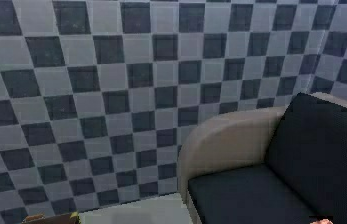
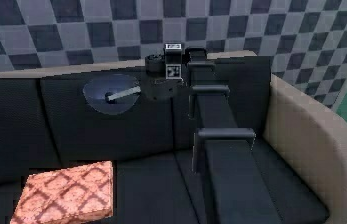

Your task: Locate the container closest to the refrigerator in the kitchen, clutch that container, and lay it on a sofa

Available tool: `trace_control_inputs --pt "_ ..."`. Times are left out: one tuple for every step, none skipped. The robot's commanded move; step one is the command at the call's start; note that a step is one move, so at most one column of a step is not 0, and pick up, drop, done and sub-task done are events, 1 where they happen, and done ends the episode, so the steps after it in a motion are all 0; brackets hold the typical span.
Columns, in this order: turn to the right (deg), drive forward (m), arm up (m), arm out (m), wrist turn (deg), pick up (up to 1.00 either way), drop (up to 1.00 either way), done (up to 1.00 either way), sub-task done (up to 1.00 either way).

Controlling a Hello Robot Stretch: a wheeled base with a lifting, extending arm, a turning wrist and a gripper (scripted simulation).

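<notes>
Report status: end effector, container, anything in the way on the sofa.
Over sofa: end effector at bluish see-through bowl; cannot tell if held. A red patterned cushion lies on the seat, well apart.

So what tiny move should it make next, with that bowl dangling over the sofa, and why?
Probably lower the arm straight down. The gripper holds the bluish see-through bowl above the sofa seat, so it likely should come nearer the cushions before being laid down.
</notes>
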Motion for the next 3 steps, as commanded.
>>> trace_control_inputs --pt "0.0 0.0 -0.38 0.0 0.0 0.0 0.0 0.0 0.0" --pt "0.0 0.0 -0.32 0.0 0.0 0.0 0.0 0.0 0.0" --pt "0.0 0.0 0.0 0.0 0.0 0.0 1.0 0.0 0.0"
